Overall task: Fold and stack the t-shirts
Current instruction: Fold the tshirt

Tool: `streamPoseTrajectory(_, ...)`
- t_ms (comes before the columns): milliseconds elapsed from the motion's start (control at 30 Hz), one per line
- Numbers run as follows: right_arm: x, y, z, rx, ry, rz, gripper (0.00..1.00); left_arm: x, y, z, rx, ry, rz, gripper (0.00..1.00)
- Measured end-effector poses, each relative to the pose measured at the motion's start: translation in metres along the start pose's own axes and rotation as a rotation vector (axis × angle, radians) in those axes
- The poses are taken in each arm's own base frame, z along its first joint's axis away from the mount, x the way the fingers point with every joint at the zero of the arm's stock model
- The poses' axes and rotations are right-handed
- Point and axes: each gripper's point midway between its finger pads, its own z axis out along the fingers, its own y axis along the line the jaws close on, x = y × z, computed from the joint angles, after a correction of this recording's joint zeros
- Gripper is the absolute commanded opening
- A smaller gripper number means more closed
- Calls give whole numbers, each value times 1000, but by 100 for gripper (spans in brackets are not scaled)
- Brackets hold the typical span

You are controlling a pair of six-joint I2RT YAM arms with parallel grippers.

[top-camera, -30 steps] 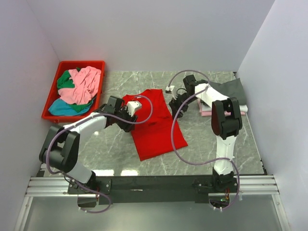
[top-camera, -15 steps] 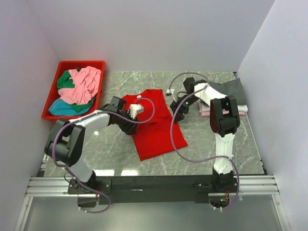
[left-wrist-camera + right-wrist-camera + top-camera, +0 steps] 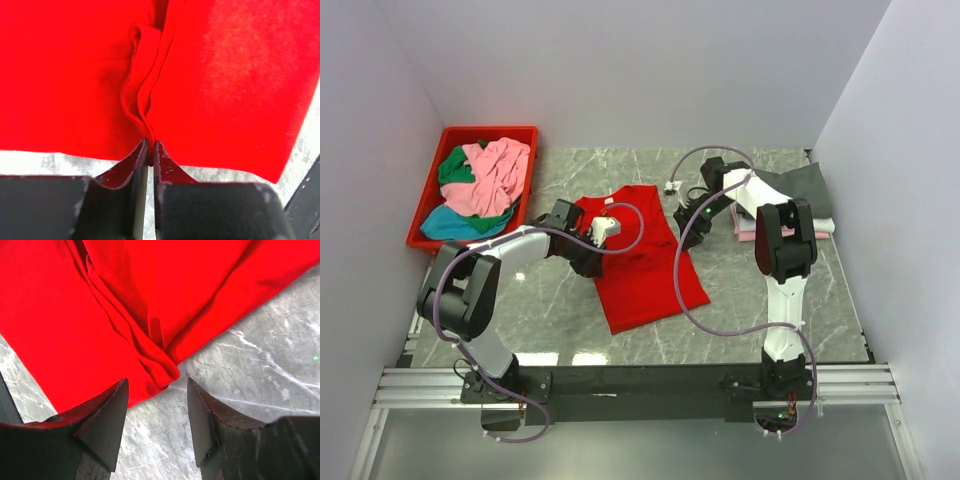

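A large bright red t-shirt (image 3: 645, 260) lies spread on the marble table, partly folded lengthwise. My left gripper (image 3: 592, 262) is at its left edge. In the left wrist view its jaws (image 3: 150, 145) are shut on a pinched ridge of the red cloth (image 3: 142, 100). My right gripper (image 3: 688, 232) is at the shirt's right edge. It stands open (image 3: 157, 385), with a bunched fold of red cloth (image 3: 160, 367) just ahead of its fingertips and untouched. Pink (image 3: 495, 175), green (image 3: 455, 165) and teal (image 3: 450, 225) t-shirts fill the bin.
The red plastic bin (image 3: 425, 238) stands at the back left by the wall. A dark grey t-shirt (image 3: 798, 188) lies on a white one, with a pink one (image 3: 748, 236) beneath, at the back right. White walls close in both sides and the back.
My left jaws have closed on the red shirt's edge. My right jaws have narrowed a little and shifted slightly at the shirt's right edge.
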Motion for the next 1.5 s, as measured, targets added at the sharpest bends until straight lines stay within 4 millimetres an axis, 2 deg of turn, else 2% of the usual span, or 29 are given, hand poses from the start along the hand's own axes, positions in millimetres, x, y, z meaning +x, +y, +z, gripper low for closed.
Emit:
streamPoseTrajectory(267,3,-6,7,-17,17,27,61,-1,-5,-1,29,-1,-2,10)
streamPoseTrajectory(400,7,-9,12,-30,34,46,56,0,-7,-1,37,0,-4,3)
streamPoseTrajectory(433,7,-9,12,-33,37,48,53,0,-8,-1,40,-1,-4,1)
streamPoseTrajectory(467,7,-9,12,-36,39,51,44,0,-8,-1,42,-1,-4,1)
streamPoseTrajectory(533,6,-10,13,-42,41,53,34,0,-8,-1,44,-1,-3,1)
streamPoseTrajectory(567,7,-9,13,-46,43,56,23,0,-8,-1,44,-2,-2,1)
streamPoseTrajectory(633,7,-8,13,-57,46,59,15,0,-9,-1,46,-2,-2,1)
streamPoseTrajectory(667,8,-7,13,-61,48,60,6,-1,-9,-1,48,-3,-1,1)
streamPoseTrajectory(733,9,-4,13,-72,52,64,1,0,-10,-1,51,-3,-1,1)
streamPoseTrajectory(967,9,1,10,-91,45,70,0,-4,-13,-7,48,-13,9,1)
streamPoseTrajectory(1200,7,4,8,-103,32,63,0,-19,-18,-23,29,-64,45,1)
streamPoseTrajectory(1500,-3,12,-7,-97,1,32,0,-23,-21,-30,23,-82,59,1)
